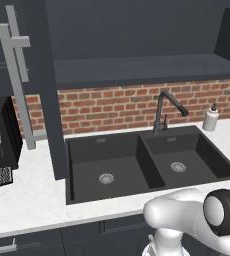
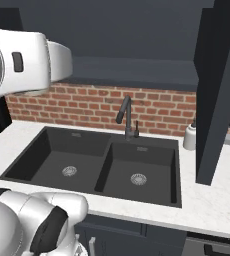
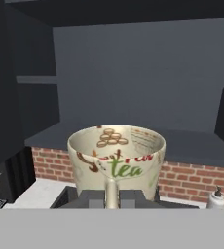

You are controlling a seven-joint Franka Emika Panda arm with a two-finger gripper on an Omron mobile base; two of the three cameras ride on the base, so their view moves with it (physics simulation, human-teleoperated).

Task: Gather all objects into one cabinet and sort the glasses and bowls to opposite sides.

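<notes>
In the left base view, a dark double sink (image 1: 152, 162) is set in the white counter (image 1: 27, 200), both basins bare down to their drains; the wall cabinet (image 1: 137, 70) above stands open with a bare dark shelf. A white soap bottle (image 1: 211, 119) is placed by the brick wall.

In the right base view, the same sink (image 2: 102, 165) is seen below the cabinet shelf (image 2: 137, 72).

In the hand view, the cream patterned mug (image 3: 116, 158) is held up before the open cabinet, its handle clamped by the gripper (image 3: 112, 197). Its inside is bare; "tea" is printed in green.
</notes>
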